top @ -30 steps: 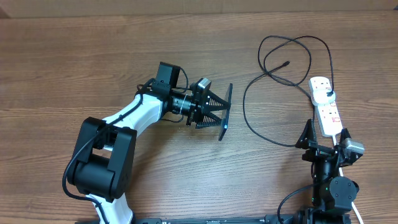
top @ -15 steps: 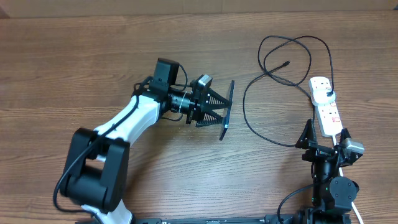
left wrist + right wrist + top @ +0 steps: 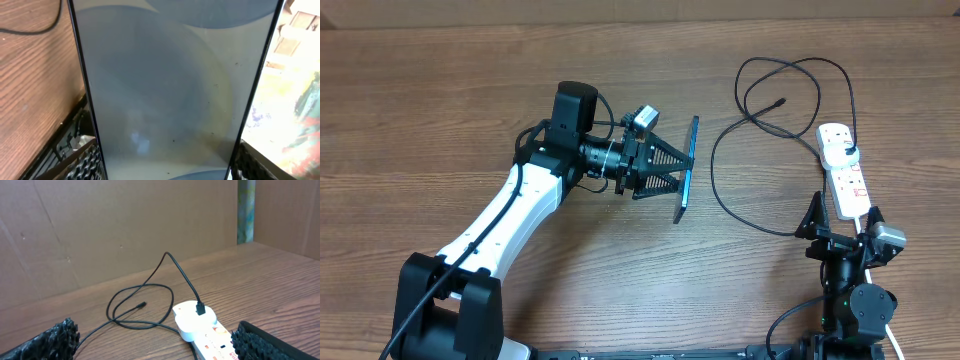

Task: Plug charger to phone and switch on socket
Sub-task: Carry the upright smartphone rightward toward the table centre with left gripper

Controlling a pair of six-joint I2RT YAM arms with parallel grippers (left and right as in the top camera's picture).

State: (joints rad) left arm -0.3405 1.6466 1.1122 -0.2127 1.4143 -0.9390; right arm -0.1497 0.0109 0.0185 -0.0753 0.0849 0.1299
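A wood-grain table runs back to a plain brown cardboard wall along its far edge.

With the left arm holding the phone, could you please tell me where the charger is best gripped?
Probably just behind the charger's small plug tip, coming straight down from above: that end lies flat and free on the table, and the other end sits in the socket.
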